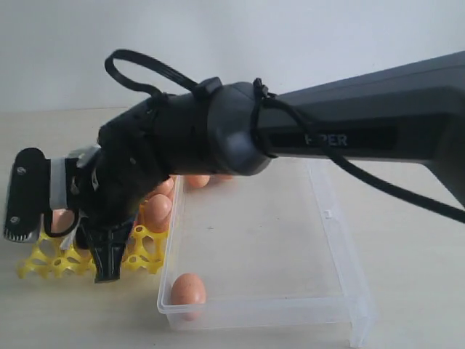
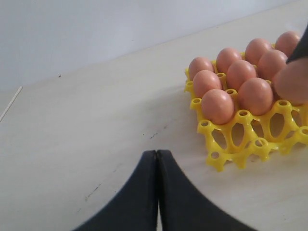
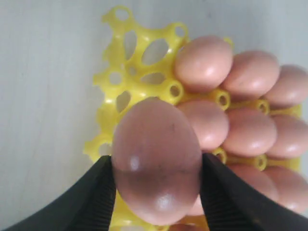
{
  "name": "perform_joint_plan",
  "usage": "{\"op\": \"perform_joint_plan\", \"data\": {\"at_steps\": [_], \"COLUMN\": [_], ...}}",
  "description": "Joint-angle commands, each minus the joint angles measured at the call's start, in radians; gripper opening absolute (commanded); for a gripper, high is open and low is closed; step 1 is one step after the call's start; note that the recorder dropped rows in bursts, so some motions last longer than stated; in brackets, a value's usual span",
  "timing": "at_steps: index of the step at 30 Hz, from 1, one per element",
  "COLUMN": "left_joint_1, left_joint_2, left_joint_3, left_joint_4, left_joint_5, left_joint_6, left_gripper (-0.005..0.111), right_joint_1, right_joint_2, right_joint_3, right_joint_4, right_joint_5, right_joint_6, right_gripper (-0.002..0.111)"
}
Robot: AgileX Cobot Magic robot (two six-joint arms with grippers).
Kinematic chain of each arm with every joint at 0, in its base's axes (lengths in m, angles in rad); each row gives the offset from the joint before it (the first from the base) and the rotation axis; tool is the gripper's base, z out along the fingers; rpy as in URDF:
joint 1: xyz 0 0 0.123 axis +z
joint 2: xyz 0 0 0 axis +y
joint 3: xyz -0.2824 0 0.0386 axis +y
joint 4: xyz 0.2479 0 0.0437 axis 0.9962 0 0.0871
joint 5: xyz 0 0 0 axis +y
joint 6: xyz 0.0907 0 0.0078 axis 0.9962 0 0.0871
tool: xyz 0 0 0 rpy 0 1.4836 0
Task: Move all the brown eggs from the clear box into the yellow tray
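1. Right claw (image 3: 156, 175): the jaws stand wide and clamp one brown egg (image 3: 155, 144) by its sides, with both ridged pads (image 3: 98, 192) pressed on the shell.
2. You have that egg hanging above the yellow tray (image 3: 115, 72), over open cups beside the filled rows. Whether it touches the tray cannot be told.
3. Left claw (image 2: 157, 155): the fingers are pressed together with nothing between them, over bare table near the tray.
4. Tray load: the seated eggs (image 2: 240, 74) fill neighbouring cups in rows, close together. The cups nearest your left claw are open.
5. Clear box (image 1: 276, 313): it lies just beside the tray, to its right in the exterior view. A lone egg (image 1: 188, 291) sits in its near corner against the wall. More egg shapes at the far end are mostly hidden by the arm (image 1: 363, 109).
6. Surface: the table (image 2: 86, 144) is pale, matte and cream-coloured, with a few small dark scuffs.
7. Room: a plain whitish wall (image 2: 96, 29) rises behind the table's far edge. The light is soft and even.
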Motion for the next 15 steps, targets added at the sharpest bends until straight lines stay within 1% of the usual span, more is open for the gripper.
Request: {"op": "perform_joint_plan", "data": {"at_steps": [1, 3, 5, 9, 15], "left_joint_1": [-0.002, -0.002, -0.002, -0.002, -0.002], "left_joint_2": [-0.006, -0.006, -0.006, -0.006, -0.006], "left_joint_3": [-0.004, -0.004, -0.004, -0.004, -0.004], "left_joint_4": [0.0, 0.0, 0.0, 0.0, 0.0], "left_joint_5": [-0.008, -0.008, -0.008, -0.008, -0.008], "left_joint_6": [-0.005, -0.005, -0.005, -0.005, -0.005], "left_gripper": [0.0, 0.0, 0.0, 0.0, 0.0], "right_joint_1": [0.008, 0.013, 0.013, 0.013, 0.013], "right_joint_2": [0.028, 0.064, 0.103, 0.174, 0.227], "right_joint_3": [-0.106, -0.161, -0.208, -0.297, -0.389], "right_joint_4": [0.103, 0.2, 0.242, 0.209, 0.088], "right_joint_5": [0.098, 0.192, 0.238, 0.234, 0.184], "right_joint_6": [-0.314, -0.497, -0.549, -0.523, -0.329], "right_gripper": [0.0, 0.0, 0.0, 0.0, 0.0]}}
